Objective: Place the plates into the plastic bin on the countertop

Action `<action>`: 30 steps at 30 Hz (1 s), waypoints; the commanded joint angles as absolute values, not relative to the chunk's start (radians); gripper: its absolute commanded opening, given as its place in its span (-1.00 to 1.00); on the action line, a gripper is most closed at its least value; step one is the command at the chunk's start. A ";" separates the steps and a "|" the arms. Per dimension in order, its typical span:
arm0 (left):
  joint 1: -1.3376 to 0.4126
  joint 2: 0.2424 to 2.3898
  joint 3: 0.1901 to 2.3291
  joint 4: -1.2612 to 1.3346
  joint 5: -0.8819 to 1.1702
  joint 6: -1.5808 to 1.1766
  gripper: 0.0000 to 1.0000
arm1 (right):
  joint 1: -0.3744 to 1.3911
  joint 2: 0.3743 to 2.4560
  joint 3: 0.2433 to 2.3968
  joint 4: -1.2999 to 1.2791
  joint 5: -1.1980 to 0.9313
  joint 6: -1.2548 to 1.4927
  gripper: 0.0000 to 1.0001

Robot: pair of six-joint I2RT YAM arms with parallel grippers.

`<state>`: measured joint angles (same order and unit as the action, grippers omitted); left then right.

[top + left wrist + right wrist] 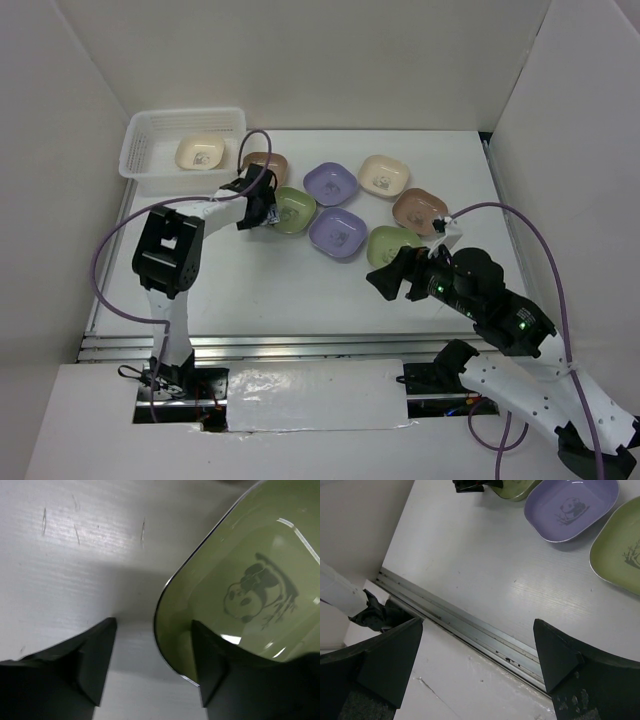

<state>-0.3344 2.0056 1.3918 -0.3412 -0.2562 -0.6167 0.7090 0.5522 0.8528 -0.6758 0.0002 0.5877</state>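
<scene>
The plastic bin stands at the back left of the countertop and holds one cream plate. On the countertop lie a brown plate, a green plate, two purple plates, a cream plate, a brown plate and a green plate. My left gripper is open and straddles the near rim of the green panda plate: one finger is inside the dish, the other on the table outside. My right gripper is open and empty, beside the right green plate.
White walls enclose the table on the left, back and right. The metal rail runs along the front edge under my right gripper. A purple plate and a green plate show in the right wrist view.
</scene>
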 commanded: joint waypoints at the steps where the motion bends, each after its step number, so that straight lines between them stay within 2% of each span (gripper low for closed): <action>1: -0.322 2.013 1.396 -0.262 -0.259 -0.655 0.40 | 0.723 0.538 0.876 -0.683 0.005 0.601 1.00; 2: -0.319 2.008 1.388 -0.262 -0.261 -0.661 -0.05 | 0.723 0.538 0.879 -0.684 0.006 0.601 1.00; 5: -0.337 1.954 1.329 -0.282 -0.319 -0.689 -1.00 | 0.726 0.540 0.884 -0.690 0.008 0.601 1.00; 9: -0.385 1.766 1.170 -0.363 -0.464 -0.747 -1.00 | 0.729 0.551 0.882 -0.673 0.008 0.601 1.00; 12: -0.417 1.604 1.099 -0.391 -0.465 -0.752 -1.00 | 0.736 0.568 0.884 -0.663 0.006 0.600 1.00; 17: -0.410 1.419 1.170 -0.512 -0.503 -0.771 -1.00 | 0.744 0.606 0.888 -0.623 0.006 0.592 1.00; 19: -0.336 1.387 1.244 -0.541 -0.546 -0.836 -1.00 | 0.749 0.621 0.888 -0.608 0.006 0.588 1.00; 21: -0.258 1.399 1.307 -0.551 -0.545 -0.914 -1.00 | 0.747 0.629 0.887 -0.591 0.006 0.584 1.00; 25: -0.039 1.512 1.417 -0.422 -0.387 -0.895 -1.00 | 0.747 0.644 0.871 -0.571 0.005 0.578 1.00; 28: 0.070 1.675 1.544 -0.312 -0.306 -0.845 -1.00 | 0.746 0.649 0.850 -0.552 0.005 0.577 1.00; 30: 0.124 1.833 1.701 -0.311 -0.264 -0.828 -1.00 | 0.744 0.658 0.847 -0.548 0.005 0.575 1.00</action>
